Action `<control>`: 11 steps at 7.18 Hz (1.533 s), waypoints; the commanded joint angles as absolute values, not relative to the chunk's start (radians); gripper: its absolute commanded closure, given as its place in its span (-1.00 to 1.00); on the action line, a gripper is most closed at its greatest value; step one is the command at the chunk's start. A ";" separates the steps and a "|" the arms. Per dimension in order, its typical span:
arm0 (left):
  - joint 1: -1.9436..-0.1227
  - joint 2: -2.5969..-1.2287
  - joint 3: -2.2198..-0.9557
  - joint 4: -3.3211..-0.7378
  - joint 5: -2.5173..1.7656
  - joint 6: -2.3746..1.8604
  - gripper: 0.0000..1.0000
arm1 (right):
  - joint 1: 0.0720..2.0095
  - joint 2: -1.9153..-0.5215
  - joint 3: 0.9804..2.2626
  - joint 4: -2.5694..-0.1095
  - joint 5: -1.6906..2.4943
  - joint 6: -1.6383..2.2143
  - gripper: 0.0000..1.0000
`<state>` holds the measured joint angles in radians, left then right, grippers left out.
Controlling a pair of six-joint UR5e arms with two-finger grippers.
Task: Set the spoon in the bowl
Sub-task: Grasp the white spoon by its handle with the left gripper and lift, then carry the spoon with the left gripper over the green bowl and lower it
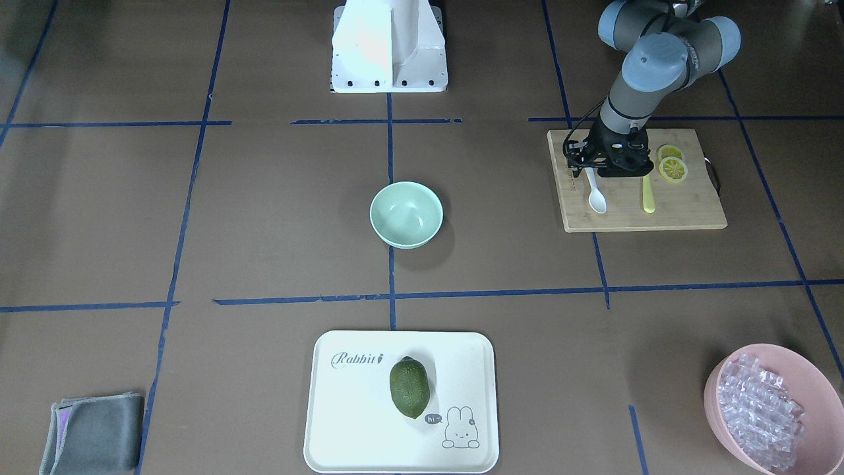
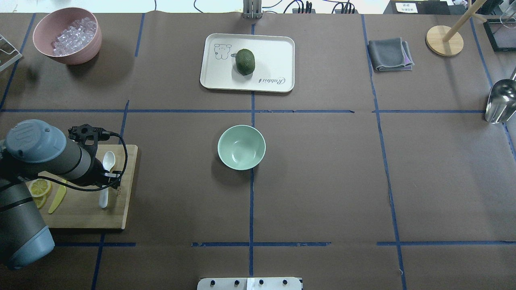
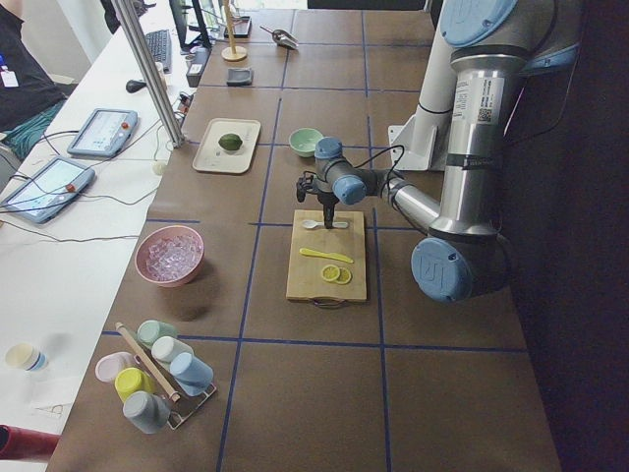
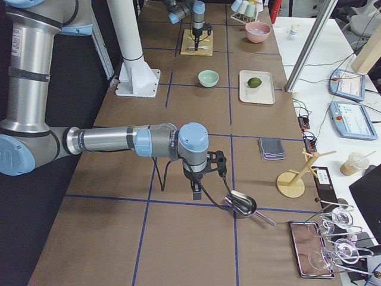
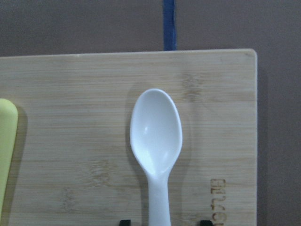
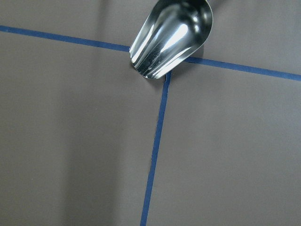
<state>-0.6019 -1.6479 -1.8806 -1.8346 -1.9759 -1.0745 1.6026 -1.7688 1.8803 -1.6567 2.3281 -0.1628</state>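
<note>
Front view: the spoon point(image 1: 596, 195) lies on the cutting board point(image 1: 686, 211), with the left gripper point(image 1: 589, 173) over its handle. The bowl point(image 1: 406, 214) sits well apart from the board. Left wrist view: the fingertips point(image 5: 124, 221) stand spread either side of the handle, gripping nothing. Right side view: the right gripper point(image 4: 196, 193) hangs far from the board, and I cannot tell how wide it is.

Yellow knife point(image 1: 649, 194) and lemon slices point(image 1: 672, 165) on cutting board point(image 1: 686, 214); green fruit point(image 1: 409, 387) on tray point(image 1: 349, 422).
</note>
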 commanded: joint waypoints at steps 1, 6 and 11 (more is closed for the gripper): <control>-0.606 -1.646 -1.884 -1.833 -1.976 -1.074 0.83 | 1.601 -1.767 1.882 -1.657 2.329 -0.163 -0.98; -0.617 -1.698 -1.917 -1.833 -1.974 -1.066 1.00 | 1.603 -1.772 1.881 -1.657 2.326 -0.170 -0.98; -0.578 -2.096 -1.778 -1.822 -1.970 -0.991 1.00 | 1.603 -1.778 1.879 -1.657 2.321 -0.172 -0.98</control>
